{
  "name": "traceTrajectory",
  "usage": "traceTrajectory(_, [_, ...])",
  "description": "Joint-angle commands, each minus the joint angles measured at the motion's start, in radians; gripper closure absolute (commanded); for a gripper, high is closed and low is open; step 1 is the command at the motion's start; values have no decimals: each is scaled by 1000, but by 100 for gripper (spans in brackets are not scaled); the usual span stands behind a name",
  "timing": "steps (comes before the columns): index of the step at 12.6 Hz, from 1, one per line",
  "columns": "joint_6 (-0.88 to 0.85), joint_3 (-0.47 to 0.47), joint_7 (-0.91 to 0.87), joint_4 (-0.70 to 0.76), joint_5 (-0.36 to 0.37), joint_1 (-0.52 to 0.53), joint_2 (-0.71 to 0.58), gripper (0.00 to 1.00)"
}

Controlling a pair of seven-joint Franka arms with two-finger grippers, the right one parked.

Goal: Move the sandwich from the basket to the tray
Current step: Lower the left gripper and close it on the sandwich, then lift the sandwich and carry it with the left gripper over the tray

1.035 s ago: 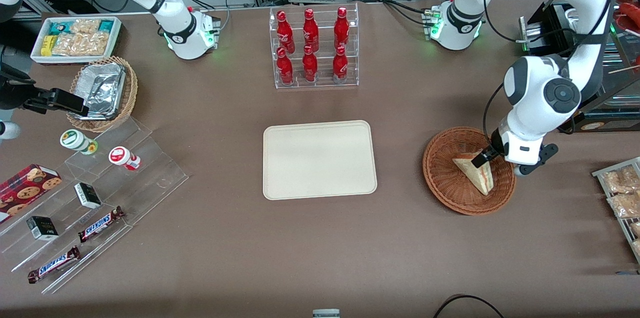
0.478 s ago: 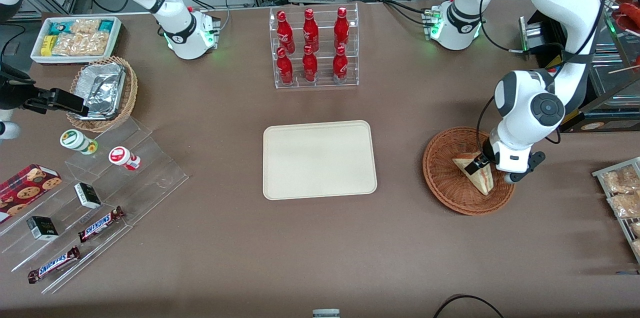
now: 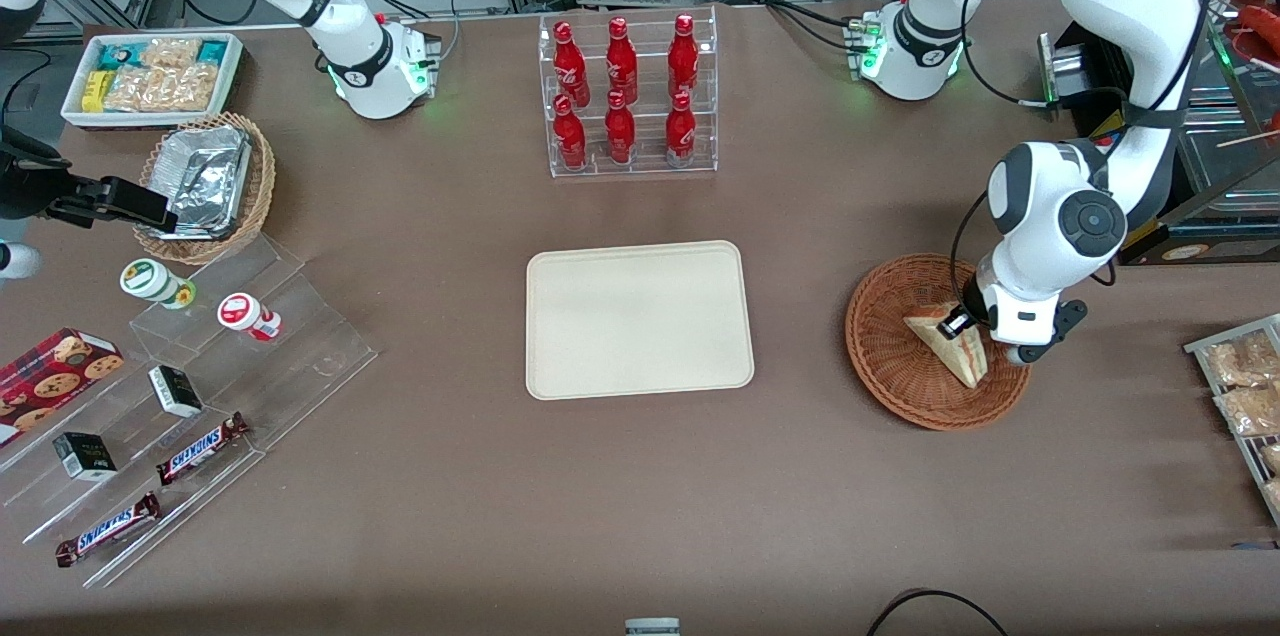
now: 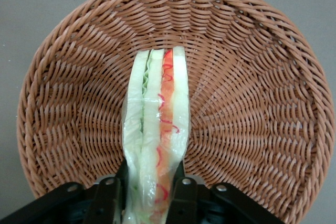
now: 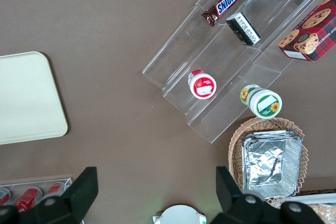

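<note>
The sandwich (image 3: 962,361) lies in the reddish-brown wicker basket (image 3: 890,356) toward the working arm's end of the table. My left gripper (image 3: 955,324) is down inside the basket, at the sandwich's end farther from the front camera. In the left wrist view the sandwich (image 4: 157,108) stands on edge, its red and green layers showing. It runs out from the gripper (image 4: 152,195) across the basket (image 4: 252,77). Both black fingers (image 4: 185,198) press its wrapped sides, which are pinched narrower there. The cream tray (image 3: 640,319) lies bare at the table's middle.
A clear rack of red bottles (image 3: 628,96) stands farther from the front camera than the tray. A tan basket with a foil container (image 3: 205,186), a white snack bin (image 3: 150,76) and stepped acrylic shelves (image 3: 200,386) lie toward the parked arm's end. Packets (image 3: 1245,386) sit beside the basket.
The left arm came down and moved a little toward the tray, bringing the gripper onto the sandwich's end. The sandwich has stayed in the basket.
</note>
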Motion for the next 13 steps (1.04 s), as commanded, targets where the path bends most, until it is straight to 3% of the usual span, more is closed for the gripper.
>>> traceTrajectory(1, [-87,-9,77,54,-7,1,-35,100])
traceTrajectory(5, [-458,-41,251,308,4,-57,10,100])
traceTrajectory(11, [-469,-41,244,441,1,-301,146,100])
traceTrajectory(13, [-466,-41,170,529,-4,-385,227,100])
